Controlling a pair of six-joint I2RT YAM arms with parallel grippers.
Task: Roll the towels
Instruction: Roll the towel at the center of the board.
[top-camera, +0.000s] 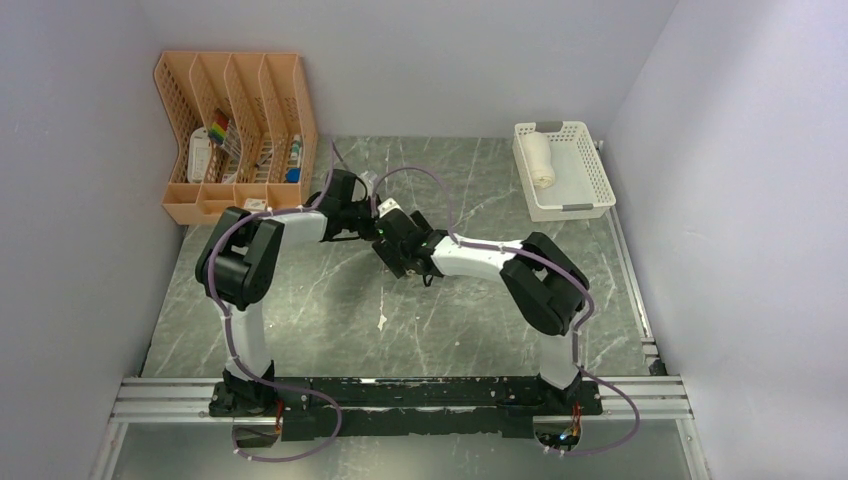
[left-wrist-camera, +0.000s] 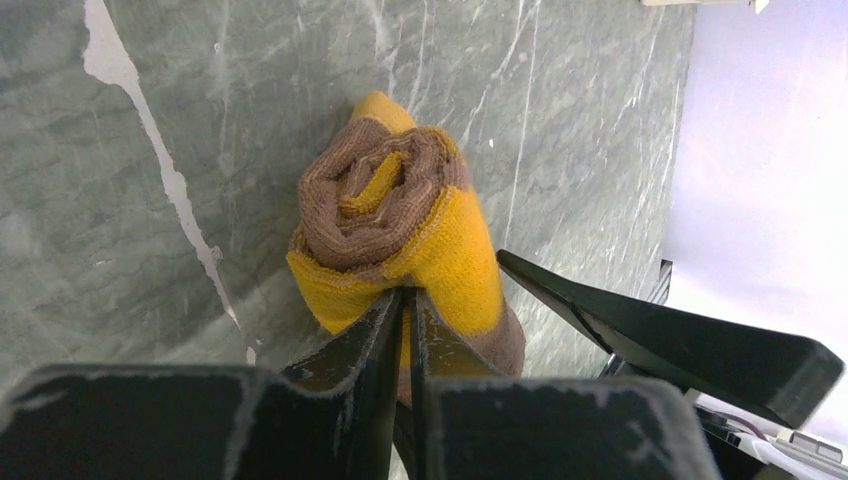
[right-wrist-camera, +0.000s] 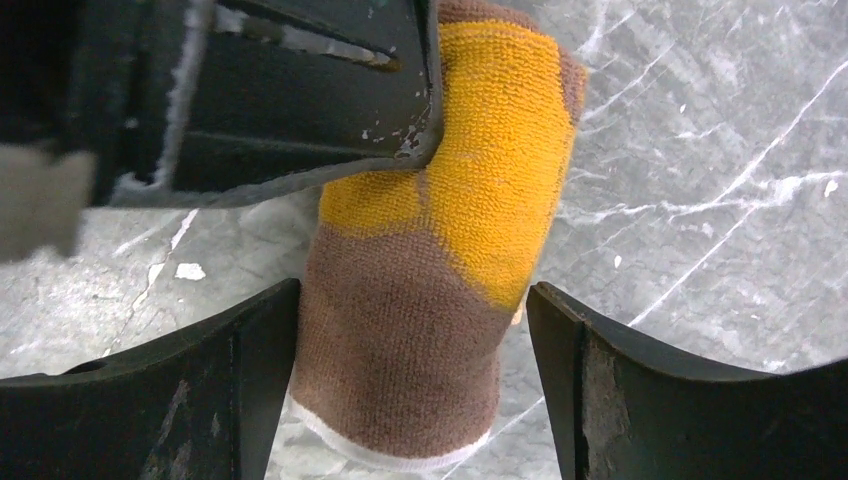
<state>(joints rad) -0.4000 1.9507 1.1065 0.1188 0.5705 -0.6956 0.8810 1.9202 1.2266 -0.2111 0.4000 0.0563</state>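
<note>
From above, you are seeing a rolled cream towel (top-camera: 541, 160) lying in the far-right basket (top-camera: 598, 172); at the left wrist, your left tool (left-wrist-camera: 408, 292) is clenching the yellow-and-brown roll (left-wrist-camera: 385, 195) on the worktop (left-wrist-camera: 120, 250); at the right wrist, your right tool (right-wrist-camera: 412, 300) is straddling it, released.

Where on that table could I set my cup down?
The widest bare table lies in front, between left arm and right arm. A smaller patch sits at the back, between the orange organizer and the white basket. The middle is crowded: left tool and right tool meet around the rolled towel.
</note>
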